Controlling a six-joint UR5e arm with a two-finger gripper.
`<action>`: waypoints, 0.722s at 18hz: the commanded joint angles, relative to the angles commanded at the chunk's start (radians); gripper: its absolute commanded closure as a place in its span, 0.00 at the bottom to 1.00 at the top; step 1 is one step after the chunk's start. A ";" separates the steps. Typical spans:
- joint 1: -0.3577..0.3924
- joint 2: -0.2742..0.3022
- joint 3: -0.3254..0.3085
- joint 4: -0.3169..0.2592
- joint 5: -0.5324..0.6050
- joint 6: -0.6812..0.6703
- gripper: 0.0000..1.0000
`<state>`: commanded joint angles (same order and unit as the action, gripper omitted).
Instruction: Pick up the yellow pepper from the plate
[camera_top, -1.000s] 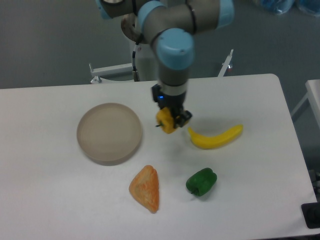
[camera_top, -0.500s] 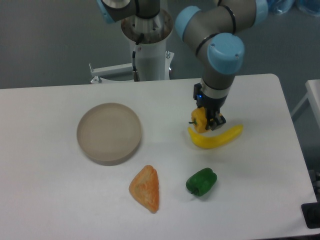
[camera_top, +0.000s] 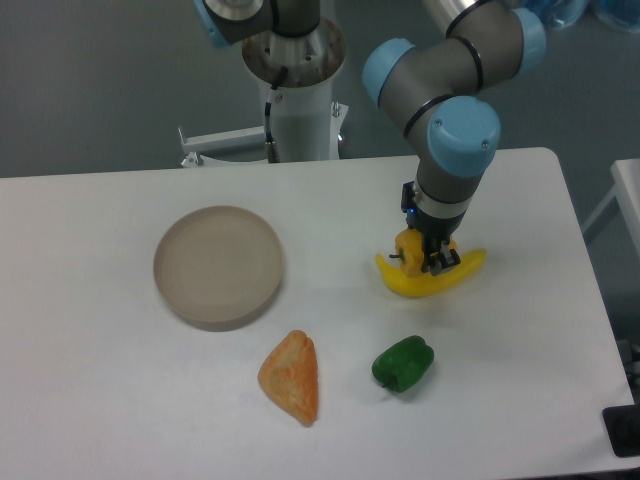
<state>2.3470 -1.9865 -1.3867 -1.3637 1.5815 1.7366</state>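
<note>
Camera view: gripper (camera_top: 426, 254) is clamped on the yellow pepper (camera_top: 411, 249), held right above the banana (camera_top: 430, 277), well right of the plate (camera_top: 218, 266), which sits bare. Pick looks done; I'd keep the squeeze firm and carry it clear of the banana so nothing gets knocked. Pepper's stem seems to poke left toward the plate, so its long axis reads roughly sideways, though it's too small to be sure.

One fixed camera looks down from the front, high, across the whole white table (camera_top: 120, 400).
</note>
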 joint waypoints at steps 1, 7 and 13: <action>-0.002 0.000 0.002 0.000 0.000 -0.037 0.88; -0.008 -0.002 0.006 0.002 -0.012 -0.061 0.88; -0.008 -0.005 0.006 0.014 -0.023 -0.077 0.88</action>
